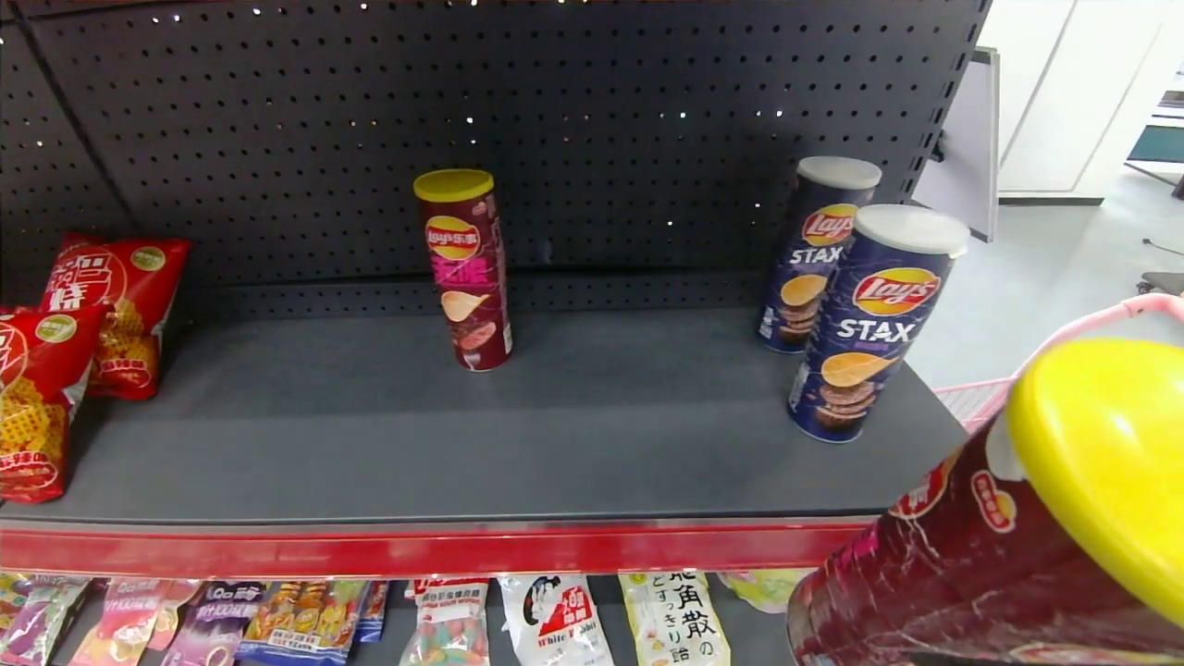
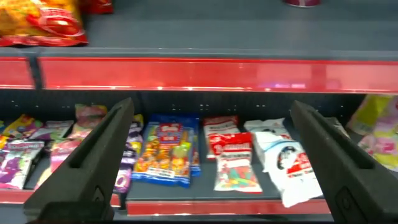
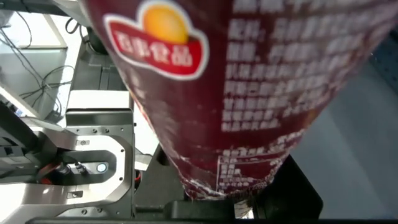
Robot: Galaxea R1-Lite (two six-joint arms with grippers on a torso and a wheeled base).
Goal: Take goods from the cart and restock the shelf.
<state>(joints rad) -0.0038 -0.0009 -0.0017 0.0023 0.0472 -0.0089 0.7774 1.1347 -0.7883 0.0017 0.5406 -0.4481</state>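
A maroon chips can with a yellow lid [image 1: 1008,546] hangs tilted at the lower right, in front of the shelf's right end. In the right wrist view this can [image 3: 249,93] is close up, and my right gripper [image 3: 242,202] is shut on its lower end. A matching maroon can [image 1: 467,273] stands upright at the back middle of the grey shelf [image 1: 555,435]. Below the red shelf edge, my left gripper [image 2: 211,124] is open and holds nothing, facing the lower shelf's snack packets.
Two blue chips cans [image 1: 865,319] stand at the shelf's right end. Red snack bags [image 1: 55,370] lean at the left end. Candy packets [image 2: 168,152] fill the lower shelf. A pink cart [image 1: 980,398] stands to the right. Bare shelf lies between the maroon and blue cans.
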